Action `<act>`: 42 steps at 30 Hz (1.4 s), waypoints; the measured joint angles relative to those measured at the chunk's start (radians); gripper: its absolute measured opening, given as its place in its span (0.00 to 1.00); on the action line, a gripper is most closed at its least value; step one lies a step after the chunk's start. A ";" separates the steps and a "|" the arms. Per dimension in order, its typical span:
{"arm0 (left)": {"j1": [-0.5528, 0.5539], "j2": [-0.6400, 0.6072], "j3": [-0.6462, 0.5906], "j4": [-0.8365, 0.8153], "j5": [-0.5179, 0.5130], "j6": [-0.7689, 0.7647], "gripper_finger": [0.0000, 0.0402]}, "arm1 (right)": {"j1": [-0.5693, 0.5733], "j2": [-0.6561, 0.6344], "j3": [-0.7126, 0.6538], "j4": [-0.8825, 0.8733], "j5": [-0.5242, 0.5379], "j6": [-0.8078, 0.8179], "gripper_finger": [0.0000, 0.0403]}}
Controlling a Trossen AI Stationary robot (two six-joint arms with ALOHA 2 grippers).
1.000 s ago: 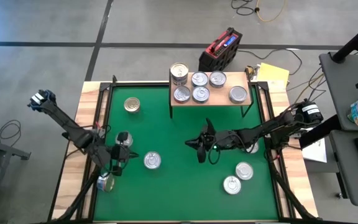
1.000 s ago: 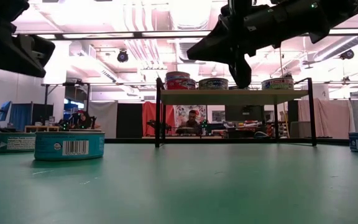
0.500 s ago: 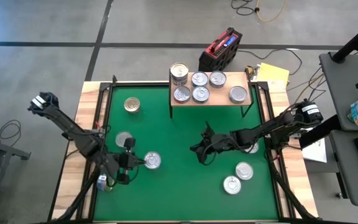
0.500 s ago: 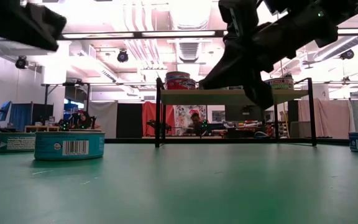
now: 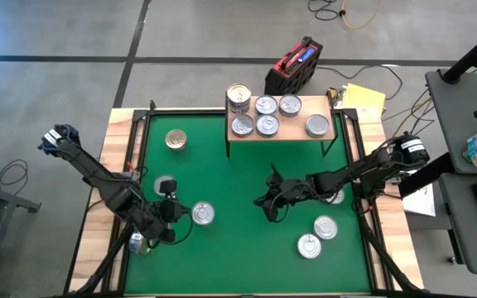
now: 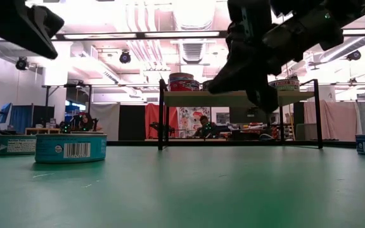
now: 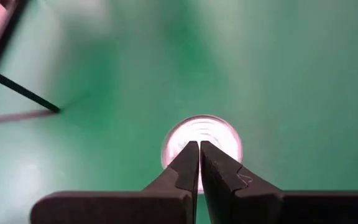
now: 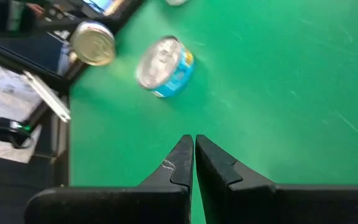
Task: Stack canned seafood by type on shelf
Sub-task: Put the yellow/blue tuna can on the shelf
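Step in hand: sorting is partly done; both claws are empty and between picks, as I judge it, with the left claw [image 5: 175,217] lining up on a loose tin.
Left claw: fingers pressed together, holding nothing, hanging above the green mat [image 5: 238,257] of the surface.
Left claw's target: a silver-topped tin [image 5: 203,214] lies just ahead of the tips, apart from them; in the left wrist view its bright round lid [image 7: 202,144] sits straight beyond the closed tips.
Right claw: the right claw [image 5: 267,201] is also shut and empty, raised over the mat's middle, with the shelf [image 5: 278,132] beyond it.
Near the right claw: 2 silver tins [image 5: 325,228] [image 5: 309,245] rest on the mat back towards its arm's side; 1 more is partly hidden under that arm.
Shelf: a small light-wood board on thin black legs carrying about 6 tins, 1 spot stacked 2 high [image 5: 238,98].
Other loose tins: a gold-topped tin [image 5: 175,139] well beyond the left claw; another tin [image 5: 139,242] close behind it, beside its arm.
Look of the tins: short, round, metal, ringed lids; a bluish label with a barcode shows in the low view [image 6: 70,147].
Next move calls for: the left claw to spread wide enough to straddle the tin, drop around it and close, by my reading.
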 joint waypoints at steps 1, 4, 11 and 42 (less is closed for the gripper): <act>0.000 0.011 -0.009 0.023 0.003 -0.015 0.00 | 0.000 0.009 0.000 -0.001 0.000 0.005 0.02; 0.000 0.061 -0.030 0.095 0.005 -0.031 0.00 | 0.000 0.038 0.000 0.023 0.000 0.023 0.02; 0.002 0.189 -0.037 0.163 0.007 -0.078 0.00 | 0.000 0.142 0.014 0.174 -0.001 0.004 0.02; 0.004 0.389 0.014 0.080 0.057 -0.208 0.00 | 0.006 0.484 0.394 0.139 -0.018 -0.093 0.37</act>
